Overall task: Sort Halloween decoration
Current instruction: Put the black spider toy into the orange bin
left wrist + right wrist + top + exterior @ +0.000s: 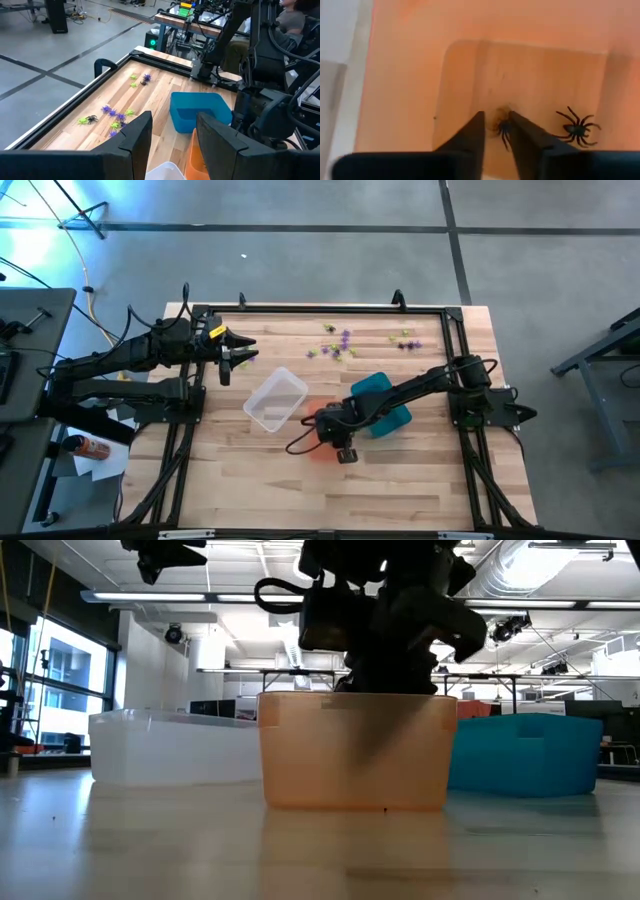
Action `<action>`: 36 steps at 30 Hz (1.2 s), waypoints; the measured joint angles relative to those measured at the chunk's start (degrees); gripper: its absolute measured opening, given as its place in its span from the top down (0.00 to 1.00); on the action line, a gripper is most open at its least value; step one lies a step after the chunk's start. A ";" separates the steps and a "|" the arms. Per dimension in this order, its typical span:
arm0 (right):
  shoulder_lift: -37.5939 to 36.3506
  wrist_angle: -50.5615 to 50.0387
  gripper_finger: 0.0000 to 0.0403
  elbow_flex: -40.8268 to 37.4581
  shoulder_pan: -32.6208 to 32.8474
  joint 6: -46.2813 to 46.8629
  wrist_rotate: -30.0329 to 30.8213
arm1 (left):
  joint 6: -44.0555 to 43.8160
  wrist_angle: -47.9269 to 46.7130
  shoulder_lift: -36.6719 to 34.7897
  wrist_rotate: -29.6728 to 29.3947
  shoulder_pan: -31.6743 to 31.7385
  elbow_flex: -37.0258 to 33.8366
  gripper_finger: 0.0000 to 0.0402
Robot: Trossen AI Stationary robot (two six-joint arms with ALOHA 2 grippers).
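Observation:
My right gripper [495, 116] points steeply down into the orange bin [355, 750], its fingers a little apart. A black spider decoration [503, 128] shows in the gap at their tips. A second black spider [576, 128] lies on the bin's floor. Purple, green and black decorations [340, 345] lie scattered on the table near the far edge, with a smaller cluster [405, 338] to their right. My left gripper [172, 117] hangs open above the table's far left, with nothing between its fingers. My right gripper's fingertips stand on either side of the black spider [503, 128], coming from above inside the orange bin. I cannot tell whether they touch it or whether it lies on the bin's floor below them.
A clear bin [275, 400] stands left of the orange bin [312, 408], and a teal bin [385, 402] stands to its right, all near the table's middle. A black frame [320, 308] runs round the table's edges. A person sits beyond the table's right side [300, 20].

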 joint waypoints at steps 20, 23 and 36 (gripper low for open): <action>-17.66 -24.93 0.39 3.18 -4.50 7.25 7.91 | -6.13 0.15 0.15 2.46 0.02 0.01 0.65; -26.87 -20.51 0.39 -5.73 -4.52 17.22 13.21 | -12.73 -3.20 3.99 2.65 0.76 4.16 0.65; -39.96 3.16 0.39 -23.29 -4.59 37.20 25.05 | -3.94 -44.61 36.22 -2.49 14.02 13.45 0.64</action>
